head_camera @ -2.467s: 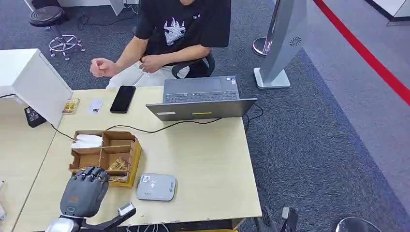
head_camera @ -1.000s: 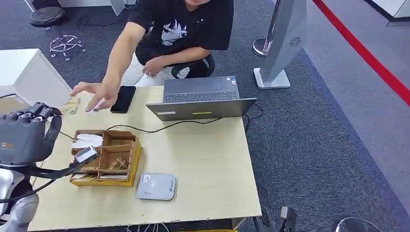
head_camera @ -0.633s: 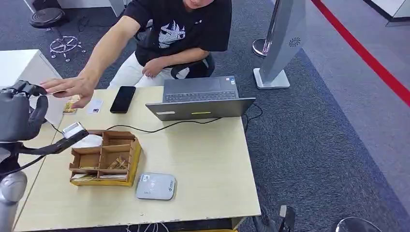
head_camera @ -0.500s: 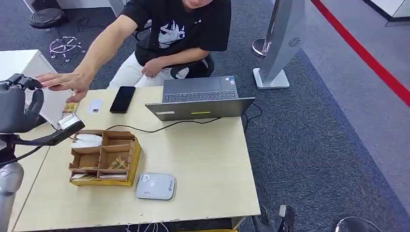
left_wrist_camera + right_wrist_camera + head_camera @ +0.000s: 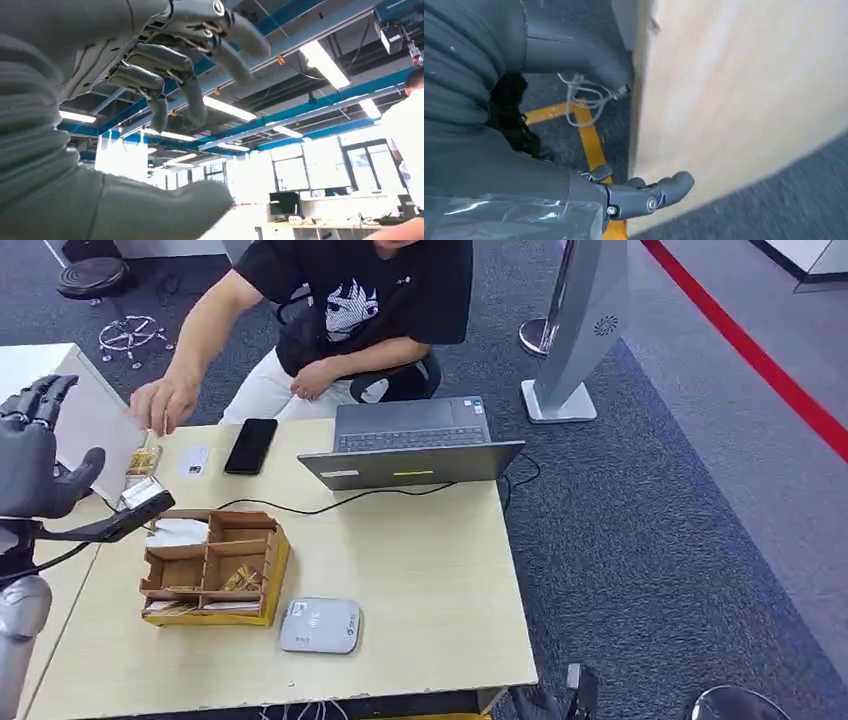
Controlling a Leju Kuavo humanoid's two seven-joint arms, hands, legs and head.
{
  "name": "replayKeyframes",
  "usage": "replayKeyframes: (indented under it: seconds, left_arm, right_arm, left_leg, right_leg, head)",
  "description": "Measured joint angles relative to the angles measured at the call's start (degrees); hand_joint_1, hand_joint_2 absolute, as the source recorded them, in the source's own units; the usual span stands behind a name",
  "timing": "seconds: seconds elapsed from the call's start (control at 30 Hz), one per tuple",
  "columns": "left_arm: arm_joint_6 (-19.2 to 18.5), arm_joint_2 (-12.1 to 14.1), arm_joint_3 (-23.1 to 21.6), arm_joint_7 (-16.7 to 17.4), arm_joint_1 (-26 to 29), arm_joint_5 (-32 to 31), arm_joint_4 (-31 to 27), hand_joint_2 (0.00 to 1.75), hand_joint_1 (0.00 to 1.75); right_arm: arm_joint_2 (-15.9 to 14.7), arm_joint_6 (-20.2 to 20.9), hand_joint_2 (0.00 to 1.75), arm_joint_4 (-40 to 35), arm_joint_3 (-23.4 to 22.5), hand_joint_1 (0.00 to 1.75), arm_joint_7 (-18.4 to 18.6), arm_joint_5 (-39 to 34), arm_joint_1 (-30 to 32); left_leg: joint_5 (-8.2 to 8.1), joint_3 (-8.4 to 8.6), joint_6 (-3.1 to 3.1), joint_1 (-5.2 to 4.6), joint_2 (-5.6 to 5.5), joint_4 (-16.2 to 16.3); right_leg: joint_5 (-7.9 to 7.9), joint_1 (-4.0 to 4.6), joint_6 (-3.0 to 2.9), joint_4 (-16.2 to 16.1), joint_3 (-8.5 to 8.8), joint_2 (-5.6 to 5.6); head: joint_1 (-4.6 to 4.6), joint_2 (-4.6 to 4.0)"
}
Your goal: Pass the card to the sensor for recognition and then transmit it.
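My left hand [image 5: 32, 458] is raised at the table's left end, palm up, fingers spread and nothing in it. In the left wrist view the same hand [image 5: 165, 85] shows loosely bent fingers and a thumb held apart, with ceiling behind. A seated person's hand [image 5: 160, 405] hangs over the table's far left corner; I cannot make out a card in it. A white card [image 5: 193, 460] and a yellowish card [image 5: 143, 460] lie flat below it. The grey card sensor [image 5: 320, 625] sits near the front edge. My right hand [image 5: 554, 165] hangs empty beside the table's side.
A wooden compartment box [image 5: 212, 565] with papers stands just left of the sensor. A black phone [image 5: 250, 445] and an open laptop [image 5: 410, 445] with a cable lie at the far side of the table [image 5: 430, 580]. A white cabinet [image 5: 85, 410] stands beside my left hand.
The person's hand, which reached over my raised left hand, has pulled back toward the table's far corner. My left hand's fingers have spread open and it has stayed raised at the left.
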Motion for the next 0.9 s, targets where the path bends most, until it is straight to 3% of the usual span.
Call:
replayKeyframes:
  seconds: [0.1,0.2,0.27,0.4,0.47,0.53,0.57,0.6,0.63,0.7,0.77,0.8,0.9]
  left_arm:
    - [4.3,0.0,0.3,0.0,2.2,-0.5,-1.4,1.75,0.0]
    - [5.6,0.0,0.8,0.0,4.1,-0.7,-2.6,1.75,0.0]
    - [10.7,-0.2,1.4,-1.7,6.1,0.3,-4.2,1.75,0.0]
    - [25.5,-3.8,3.9,-6.7,17.6,2.3,-16.7,1.75,0.0]
    - [29.4,-6.1,4.8,-11.0,23.7,4.1,-23.1,1.75,0.0]
    - [30.3,-11.3,7.7,-20.9,29.6,12.9,-29.9,1.75,0.0]
    - [30.4,-14.6,9.9,-27.9,32.8,19.4,-32.8,1.75,0.0]
    - [30.4,-18.1,12.4,-32.4,35.8,25.8,-35.4,1.75,0.0]
    - [30.4,-20.9,14.9,-34.8,37.9,30.5,-37.6,1.75,0.0]
    - [30.3,-24.6,18.5,-35.9,41.4,35.0,-40.6,1.75,0.0]
    - [27.8,-29.2,22.2,-33.7,44.5,44.3,-41.6,1.75,0.0]
    - [23.5,-31.5,25.0,-30.5,45.7,52.9,-41.4,1.75,0.0]
    - [4.6,-36.2,35.9,-20.0,45.2,83.0,-31.2,1.75,0.0]
  right_arm:
    - [0.2,0.1,1.75,0.2,0.4,0.0,0.0,-0.8,-0.5]
    - [0.2,0.2,1.75,0.2,0.5,0.0,-0.2,-0.9,-0.5]
    - [0.2,0.2,1.75,0.2,0.5,0.0,-0.4,-1.7,-0.5]
    - [0.4,-0.1,1.75,0.2,0.3,0.0,-1.5,-3.3,0.3]
    - [0.5,-0.5,1.75,0.1,0.0,0.0,-1.7,-4.0,0.7]
    - [0.6,-0.5,1.75,-0.1,-0.6,0.0,-1.8,-4.4,1.2]
    - [0.7,-0.5,1.75,-0.3,-1.1,0.0,-1.8,-4.7,1.4]
    - [0.7,-0.5,1.75,-0.5,-1.4,0.0,-1.9,-5.0,1.8]
    - [0.7,-0.4,1.75,-0.7,-1.8,0.0,-2.0,-5.0,2.1]
    - [0.7,-0.4,1.75,-1.0,-2.4,0.0,-2.1,-5.1,2.4]
    - [0.9,-0.2,1.75,-1.5,-3.2,0.0,-2.2,-5.2,2.5]
    - [1.1,0.0,1.75,-1.8,-3.9,0.0,-2.2,-5.4,2.7]
    - [1.2,1.2,1.75,-2.5,-6.3,0.0,-2.0,-4.0,3.3]
  left_leg:
    - [0.05,-0.03,0.05,-0.01,-0.17,0.0]
    - [0.05,-0.13,0.05,-0.01,-0.32,0.0]
    - [0.04,-0.18,0.05,-0.03,-0.31,0.0]
    - [-0.15,-0.16,0.25,-0.13,-0.19,0.0]
    - [-0.23,-0.22,0.31,-0.14,-0.23,0.0]
    - [-0.33,-0.23,0.46,-0.19,-0.25,0.0]
    - [-0.39,-0.21,0.54,-0.25,-0.21,0.0]
    - [-0.42,-0.19,0.58,-0.26,-0.2,0.0]
    - [-0.45,-0.2,0.63,-0.27,-0.27,0.0]
    - [-0.47,-0.23,0.66,-0.27,-0.52,0.0]
    - [-0.49,-0.18,0.69,-0.31,-0.6,0.0]
    - [-0.53,-0.09,0.71,-0.38,-0.59,0.0]
    - [-0.49,0.03,0.79,-0.49,-0.77,0.0]
  right_leg:
    - [-0.01,-0.01,0.01,0.0,0.02,-0.14]
    - [-0.01,-0.01,0.01,-0.1,0.02,-0.26]
    - [-0.01,-0.02,0.01,-0.1,0.03,-0.24]
    - [-0.17,-0.08,0.24,-0.2,0.04,-0.13]
    - [-0.26,-0.09,0.38,-0.2,0.07,-0.17]
    - [-0.33,-0.1,0.48,-0.3,0.11,-0.19]
    - [-0.34,-0.14,0.49,-0.3,0.1,-0.18]
    - [-0.43,-0.15,0.64,-0.3,0.12,-0.17]
    - [-0.44,-0.16,0.65,-0.3,0.16,-0.27]
    - [-0.49,-0.17,0.7,-0.4,0.21,-0.53]
    - [-0.51,-0.19,0.71,-0.4,0.32,-0.64]
    - [-0.55,-0.25,0.74,-0.4,0.36,-0.63]
    - [-0.64,-0.39,0.86,-0.4,0.52,-0.75]
  head:
    - [0.02,0.02]
    - [0.02,0.0]
    - [0.02,0.02]
    - [0.02,0.02]
    - [0.0,0.02]
    - [0.0,0.02]
    - [0.0,0.02]
    - [-0.02,0.02]
    - [0.0,0.02]
    - [0.0,0.02]
    - [0.04,0.02]
    - [0.09,0.0]
    - [-0.02,0.0]
